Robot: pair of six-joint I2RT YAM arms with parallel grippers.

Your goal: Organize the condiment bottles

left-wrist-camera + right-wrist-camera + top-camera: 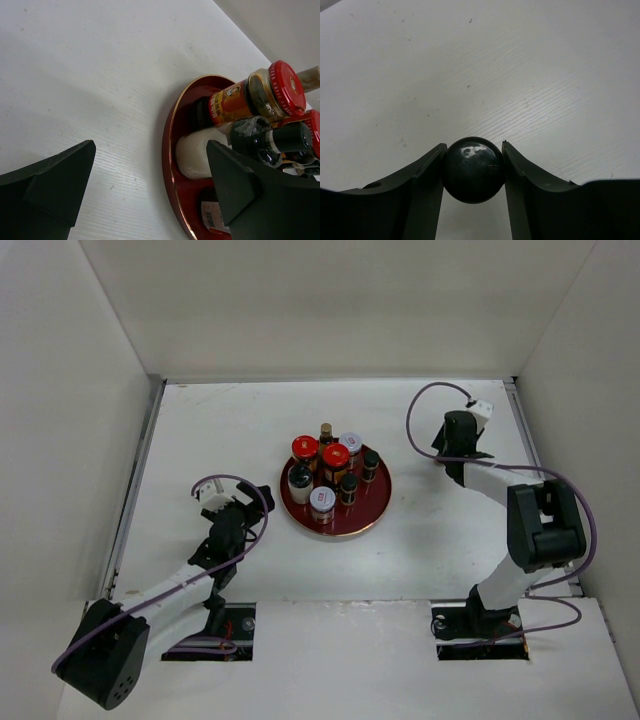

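Right gripper [473,146]: the jaws are pressed against a glossy black cap [472,170], one finger touching each side. You are pinching it across its widest part. The cap sits centred between the fingers, just behind their tips. The cap hides the bottle beneath it, so I cannot tell what the body looks like. I also cannot tell whether its base rests on the table [480,60] or hangs just clear. In the top view this grip is at the far right of the table, well apart from the dark red tray [340,534].

Handling, as a judgement: this is a small condiment bottle, probably glass, so rigid, light and breakable if dropped. The cap is domed and shiny, so expect it to be slippery. A pinch on the curve may squeeze it down and out of the fingers. If it slips, take hold lower, at the neck or on the straight wall under the cap. Keep it upright, since a slim bottle hung by its top will swing.

Left gripper [150,145]: the jaws are spread wide and hold nothing. It sits low over the table, just beside the tray's left rim. Ahead of it, inside the tray, are a red-capped jar [280,87], a white bottle [197,155] and a dark black-capped bottle [292,137], packed close together.

The other bottles stand clustered on the tray at the centre of the table.
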